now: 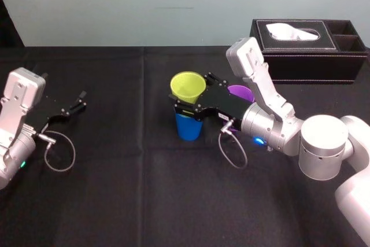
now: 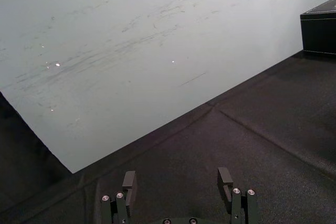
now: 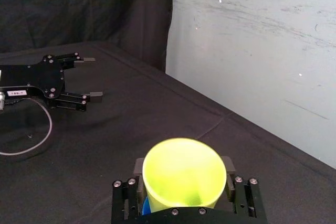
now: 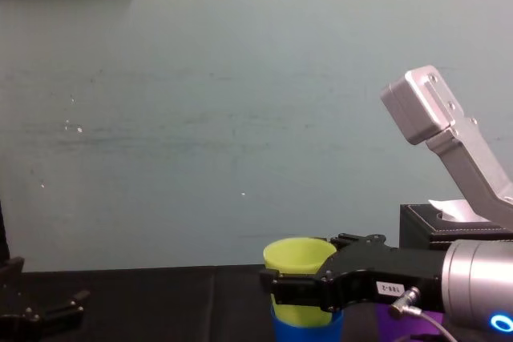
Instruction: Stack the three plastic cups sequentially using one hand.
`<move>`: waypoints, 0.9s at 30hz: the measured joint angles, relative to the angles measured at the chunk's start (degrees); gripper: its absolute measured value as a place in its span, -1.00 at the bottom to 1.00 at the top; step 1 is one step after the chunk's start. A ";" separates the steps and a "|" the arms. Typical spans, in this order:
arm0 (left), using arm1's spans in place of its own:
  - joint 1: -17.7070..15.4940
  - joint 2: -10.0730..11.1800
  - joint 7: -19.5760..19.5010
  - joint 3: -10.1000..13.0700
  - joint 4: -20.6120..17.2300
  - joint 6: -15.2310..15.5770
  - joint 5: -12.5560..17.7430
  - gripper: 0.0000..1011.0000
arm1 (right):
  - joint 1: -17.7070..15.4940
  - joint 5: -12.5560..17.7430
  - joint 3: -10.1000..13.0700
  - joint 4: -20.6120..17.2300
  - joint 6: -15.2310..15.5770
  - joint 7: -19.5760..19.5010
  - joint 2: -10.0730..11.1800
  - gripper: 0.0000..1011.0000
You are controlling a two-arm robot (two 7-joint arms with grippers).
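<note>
Tabletop (image 1: 115,189), seen overhead: purple cup (image 1: 240,92) behind right gripper (image 1: 195,93).

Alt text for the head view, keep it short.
Right gripper is letting go of the yellow-green cup, set into the blue cup at centre. Purple cup sits just behind that gripper; left gripper rests open at left, tissue box far right.

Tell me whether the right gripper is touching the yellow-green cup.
Touching. In the right wrist view the right gripper has its fingers opening but still against both sides of the yellow-green cup, with no gap showing.
</note>
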 joint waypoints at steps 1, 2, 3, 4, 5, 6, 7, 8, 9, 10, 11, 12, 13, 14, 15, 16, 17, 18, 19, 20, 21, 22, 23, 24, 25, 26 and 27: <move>0.00 0.00 0.00 0.00 0.00 0.00 0.00 1.00 | 0.00 0.00 0.00 -0.01 0.00 0.00 0.00 0.71; 0.00 0.00 0.00 0.00 0.00 0.00 0.00 1.00 | 0.00 0.00 -0.01 -0.04 0.00 0.00 0.01 0.81; 0.00 0.00 0.00 0.00 0.00 0.00 0.00 1.00 | 0.00 0.00 -0.01 -0.05 0.00 0.00 0.01 0.85; 0.00 0.00 0.00 0.00 0.00 0.00 0.00 1.00 | 0.00 0.00 -0.01 -0.05 0.01 0.00 0.01 0.88; 0.00 0.00 0.00 0.00 0.00 0.00 0.00 1.00 | 0.00 0.00 -0.02 -0.05 0.01 0.00 0.02 0.91; 0.00 0.00 0.00 0.00 0.00 0.00 0.00 1.00 | 0.00 0.00 -0.02 -0.06 0.02 0.00 0.03 0.98; 0.00 0.00 0.00 0.00 0.00 0.00 0.00 1.00 | 0.00 0.00 -0.02 -0.06 0.02 0.00 0.03 0.98; 0.00 0.00 0.00 0.00 0.00 0.00 0.00 1.00 | 0.00 0.00 -0.02 -0.07 0.03 0.00 0.04 0.98; 0.00 0.00 0.00 0.00 0.00 0.00 0.00 1.00 | 0.00 0.00 -0.02 -0.07 0.03 0.00 0.04 0.98; 0.00 0.00 0.00 0.00 0.00 0.00 0.00 1.00 | 0.00 0.00 -0.02 -0.08 0.03 0.00 0.05 0.98; 0.00 0.00 0.00 0.00 0.00 0.00 0.00 1.00 | 0.00 0.00 -0.02 -0.08 0.04 0.01 0.05 0.98; 0.00 0.00 0.00 0.00 0.00 0.00 0.00 1.00 | 0.00 0.00 -0.02 -0.08 0.04 0.01 0.05 0.98; 0.00 0.00 0.00 0.00 0.00 0.00 0.00 1.00 | -0.07 0.00 0.03 -0.38 0.00 0.01 0.17 0.98; 0.00 0.00 0.00 0.00 0.00 0.00 0.00 1.00 | -0.19 0.00 0.19 -0.75 -0.08 0.00 0.35 0.98; 0.00 0.00 0.00 0.00 0.00 0.00 0.00 1.00 | -0.56 0.00 0.59 -1.58 -0.17 -0.18 0.77 0.98; 0.00 0.00 0.00 0.00 0.00 0.00 0.00 1.00 | -0.76 0.00 0.76 -2.04 -0.18 -0.27 0.98 0.98; 0.00 0.00 0.00 0.00 0.00 0.00 0.00 1.00 | -0.96 0.00 0.93 -2.48 -0.18 -0.36 1.17 0.98; 0.00 0.00 0.00 0.00 0.00 0.00 0.00 1.00 | -1.19 0.00 1.12 -2.92 -0.15 -0.49 1.38 0.98; 0.00 0.00 0.00 0.00 0.00 0.00 0.00 1.00 | -1.81 0.00 1.54 -3.94 -0.02 -0.69 1.90 0.98; 0.00 0.00 0.00 0.00 0.00 0.00 0.00 1.00 | -2.22 0.00 1.80 -4.60 0.07 -0.77 2.25 0.98; 0.00 0.00 0.00 0.00 0.00 0.00 0.00 1.00 | -2.57 0.00 2.02 -5.20 0.15 -0.87 2.57 0.98; 0.00 0.00 0.00 0.00 0.00 0.00 0.00 1.00 | -3.41 0.00 2.51 -6.45 0.28 -1.12 3.24 0.98; 0.00 0.00 0.00 0.00 0.00 0.00 0.00 1.00 | -3.89 0.02 2.77 -7.11 0.34 -1.21 3.58 0.98; 0.00 0.00 0.00 0.00 0.00 0.00 0.00 1.00 | -5.00 0.11 3.38 -8.38 0.39 -1.44 4.29 0.98; 0.00 0.00 0.00 0.00 0.00 0.00 0.00 1.00 | -5.59 0.19 3.76 -9.17 0.40 -1.54 4.70 0.98; 0.00 0.00 0.00 0.00 0.00 0.00 0.00 1.00 | -6.19 0.29 4.10 -9.83 0.37 -1.63 5.07 0.98; 0.00 0.00 0.00 0.00 0.00 0.00 0.00 1.00 | -6.90 0.37 4.46 -10.54 0.28 -1.75 5.47 0.98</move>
